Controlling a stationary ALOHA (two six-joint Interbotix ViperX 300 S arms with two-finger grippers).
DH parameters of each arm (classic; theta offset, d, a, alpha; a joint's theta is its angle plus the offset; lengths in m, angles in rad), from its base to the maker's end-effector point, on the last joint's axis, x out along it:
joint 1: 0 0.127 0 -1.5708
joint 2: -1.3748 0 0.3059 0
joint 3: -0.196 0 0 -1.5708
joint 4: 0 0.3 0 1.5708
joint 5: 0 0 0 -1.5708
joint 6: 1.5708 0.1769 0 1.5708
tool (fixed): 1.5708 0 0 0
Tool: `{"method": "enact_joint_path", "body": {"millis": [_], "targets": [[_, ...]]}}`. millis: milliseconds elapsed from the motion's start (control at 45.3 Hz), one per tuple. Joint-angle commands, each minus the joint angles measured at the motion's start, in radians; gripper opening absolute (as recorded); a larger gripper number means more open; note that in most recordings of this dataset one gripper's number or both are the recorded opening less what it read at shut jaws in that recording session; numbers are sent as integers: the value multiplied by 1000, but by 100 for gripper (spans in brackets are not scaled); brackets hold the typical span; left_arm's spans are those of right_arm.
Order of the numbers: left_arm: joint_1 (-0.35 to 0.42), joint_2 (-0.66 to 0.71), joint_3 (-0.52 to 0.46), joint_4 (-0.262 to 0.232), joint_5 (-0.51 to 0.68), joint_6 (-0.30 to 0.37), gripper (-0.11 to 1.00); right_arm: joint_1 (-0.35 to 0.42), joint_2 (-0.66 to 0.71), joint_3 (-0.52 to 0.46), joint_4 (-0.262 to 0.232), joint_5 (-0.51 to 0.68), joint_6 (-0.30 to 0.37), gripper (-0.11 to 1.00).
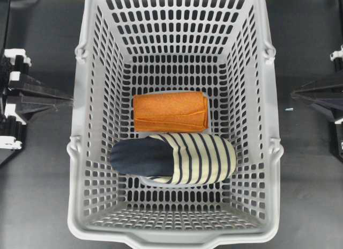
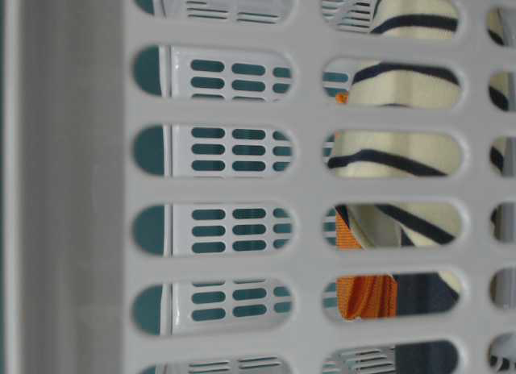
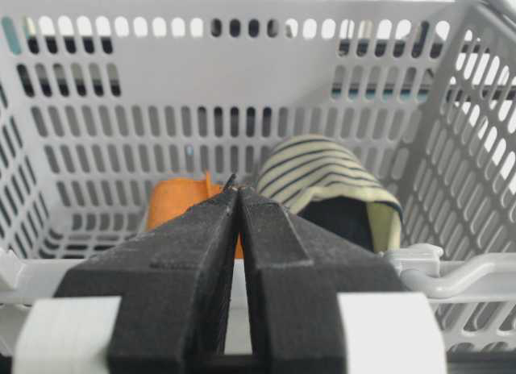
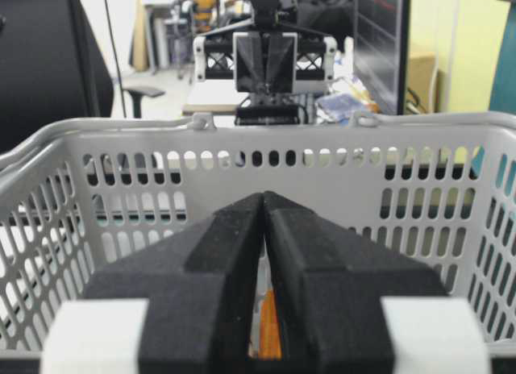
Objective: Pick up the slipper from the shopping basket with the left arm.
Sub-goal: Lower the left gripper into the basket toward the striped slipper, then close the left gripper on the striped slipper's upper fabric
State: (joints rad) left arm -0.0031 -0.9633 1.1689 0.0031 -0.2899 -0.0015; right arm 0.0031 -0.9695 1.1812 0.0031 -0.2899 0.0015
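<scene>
Left gripper (image 3: 239,198) is sitting pressed together outside the shopping basket (image 1: 80,125) rim, holding nothing; right gripper (image 4: 264,203) is doing likewise opposite. Slipper (image 1: 174,159) is lying on the basket floor, long axis left-right overhead, striped toe right, navy heel opening left. Orange cloth (image 1: 170,111) is lying just behind it, probably touching. Open floor is showing along both side walls.
</scene>
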Motion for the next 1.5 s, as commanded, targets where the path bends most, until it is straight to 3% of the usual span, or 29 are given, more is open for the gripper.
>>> {"method": "enact_joint_path", "body": {"millis": [0, 88, 331, 463, 596, 905, 1104, 1148, 1412, 1479], "targets": [[-14, 5, -80, 40, 58, -26, 6, 2, 5, -12, 2, -8, 9, 0], [-17, 17, -146, 40, 166, -49, 0, 3, -6, -6, 14, -2, 15, 0], [-31, 135, -382, 40, 541, -117, 0, 3, -38, -9, 15, 52, 66, 0], [-44, 250, -532, 40, 724, -129, 0, 3, -49, -11, 15, 98, 86, 0], [-69, 451, -739, 41, 934, -123, 0, 3, -60, -11, 15, 155, 89, 0], [-100, 799, -1025, 41, 1118, -135, 0, 3, -61, -9, 15, 163, 84, 0], [-104, 953, -1169, 41, 1236, -123, 2, 3, -61, -5, 15, 163, 84, 0], [-106, 986, -1201, 41, 1256, -124, 8, 3, -63, -3, 15, 163, 84, 0], [-141, 1131, -1325, 41, 1324, -118, 80, 3, -86, 8, 15, 163, 86, 0], [-143, 1163, -1333, 41, 1355, -118, 90, 3, -95, 12, 15, 164, 87, 0]]}}
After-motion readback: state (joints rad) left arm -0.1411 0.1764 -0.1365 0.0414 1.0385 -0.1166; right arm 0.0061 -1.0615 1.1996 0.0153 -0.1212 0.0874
